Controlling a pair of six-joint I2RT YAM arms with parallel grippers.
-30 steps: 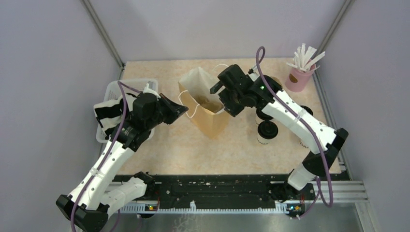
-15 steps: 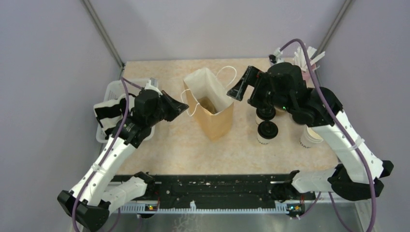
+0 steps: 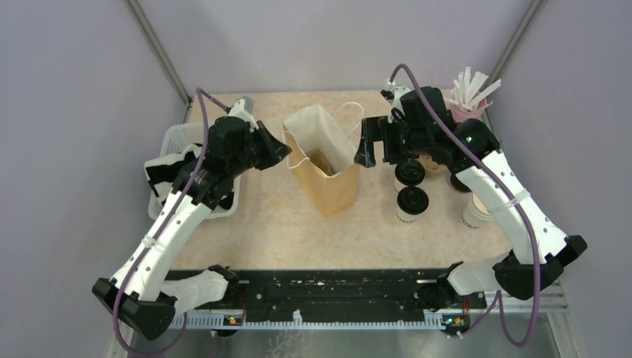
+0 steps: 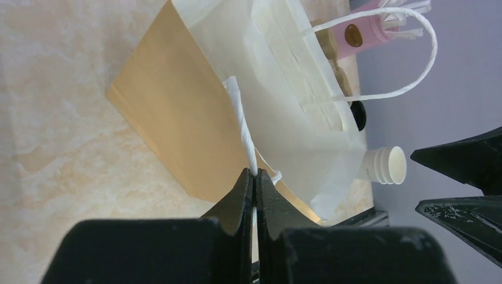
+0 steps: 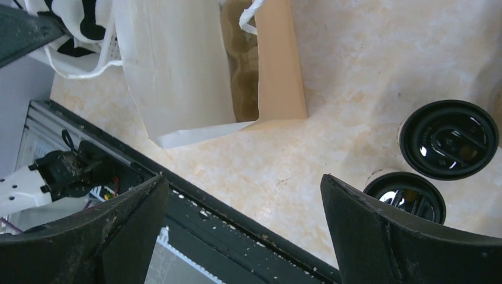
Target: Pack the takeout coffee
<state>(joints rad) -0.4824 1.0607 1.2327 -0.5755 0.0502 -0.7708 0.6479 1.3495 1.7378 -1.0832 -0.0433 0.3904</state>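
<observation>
Now clamping the bag handle (image 4: 244, 127) in the left pincer (image 4: 255, 177); swung back toward the lidded cups (image 3: 411, 200) with right pincer (image 5: 243, 186) gaping, empty.

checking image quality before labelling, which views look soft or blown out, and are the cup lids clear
Top external: evenly lit and sharp, soft shadows only. Left wrist: left gripper dark and soft up close; pale inside of the brown paper bag nearly washed out. Right wrist: right gripper dark at the edges; black lids crisp with small glints.
</observation>
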